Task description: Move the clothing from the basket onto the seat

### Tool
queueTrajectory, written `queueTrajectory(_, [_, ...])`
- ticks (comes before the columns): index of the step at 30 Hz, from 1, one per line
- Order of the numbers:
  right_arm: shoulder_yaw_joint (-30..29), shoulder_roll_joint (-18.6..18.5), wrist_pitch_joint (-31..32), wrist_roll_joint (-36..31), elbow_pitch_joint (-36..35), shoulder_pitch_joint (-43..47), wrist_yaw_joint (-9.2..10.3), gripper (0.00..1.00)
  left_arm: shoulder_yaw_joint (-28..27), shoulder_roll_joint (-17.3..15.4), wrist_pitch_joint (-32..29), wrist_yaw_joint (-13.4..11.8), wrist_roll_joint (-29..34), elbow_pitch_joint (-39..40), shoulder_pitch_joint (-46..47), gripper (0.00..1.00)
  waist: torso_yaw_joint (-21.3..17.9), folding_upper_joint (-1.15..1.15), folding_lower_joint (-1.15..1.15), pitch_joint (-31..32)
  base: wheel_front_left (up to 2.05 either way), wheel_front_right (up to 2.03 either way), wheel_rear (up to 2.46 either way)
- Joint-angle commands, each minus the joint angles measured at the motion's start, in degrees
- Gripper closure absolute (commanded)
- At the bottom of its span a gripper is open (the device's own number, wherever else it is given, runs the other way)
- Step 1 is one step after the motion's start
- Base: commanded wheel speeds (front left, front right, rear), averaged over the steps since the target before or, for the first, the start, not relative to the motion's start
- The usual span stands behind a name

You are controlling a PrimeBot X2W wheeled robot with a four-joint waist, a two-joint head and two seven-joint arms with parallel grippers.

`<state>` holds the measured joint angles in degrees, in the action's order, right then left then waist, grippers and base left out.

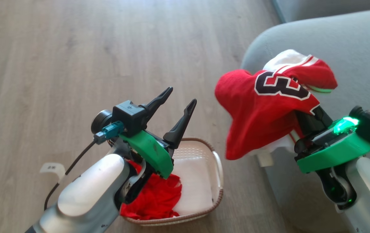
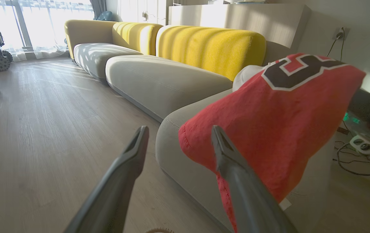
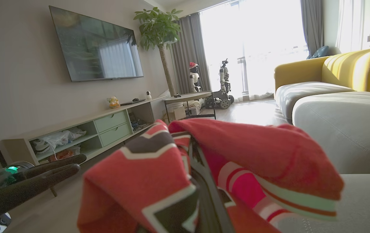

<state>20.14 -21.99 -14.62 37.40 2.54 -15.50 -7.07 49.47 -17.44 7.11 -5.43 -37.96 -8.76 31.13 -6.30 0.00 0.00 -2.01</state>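
**Right gripper holds jersey at seat edge; left gripper open over basket**

Right gripper (image 1: 313,119) is closed. The numbered jersey (image 1: 262,110) is bunched around its fingers and draped over them, so the fingertips are hidden in the head view. In the right wrist view one dark finger (image 3: 206,197) pokes through the folds of red, white and black cloth (image 3: 253,152).

The jersey hangs lifted at the left edge of the grey seat (image 1: 350,48). Its far part is over the cushion and its near-left part hangs past the edge above the floor (image 1: 75,48). Can't tell if any cloth touches the seat.

Left gripper (image 1: 182,95) is wide open and holds nothing, with its fingers spread above the far-left part of the basket (image 1: 215,194). In the left wrist view its fingers (image 2: 179,129) point toward the jersey (image 2: 269,129) and the seat front (image 2: 168,145), apart from both. A yellow backrest (image 2: 211,45) is further off.

The second red garment (image 1: 156,197) lies crumpled in the basket's near-left part, partly hidden by the left arm. The basket sits on the floor, left of the seat.
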Motion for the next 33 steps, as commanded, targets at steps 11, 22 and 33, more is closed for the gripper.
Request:
queueTrajectory(11, [-1.9,0.0,-0.4,-1.1,-5.6,0.3,-0.42,1.00,-1.1,-2.4,-1.9,2.1,0.5,2.9,4.8,0.00,-12.4,0.00,0.00,-3.1,0.00,0.00,0.00])
queueTrajectory(22, [-2.7,0.7,-0.4,-2.0,-7.8,0.5,-0.42,1.00,-0.5,-2.9,-3.4,2.8,0.5,3.5,6.4,0.00,-20.6,0.00,0.00,-5.0,0.00,0.00,0.00])
queueTrajectory(33, [-5.0,1.3,-0.4,-2.7,-9.8,1.7,-0.42,1.00,0.8,-1.8,-3.7,4.0,1.0,2.4,8.7,0.00,-24.3,0.00,0.00,-7.6,0.00,0.00,0.00])
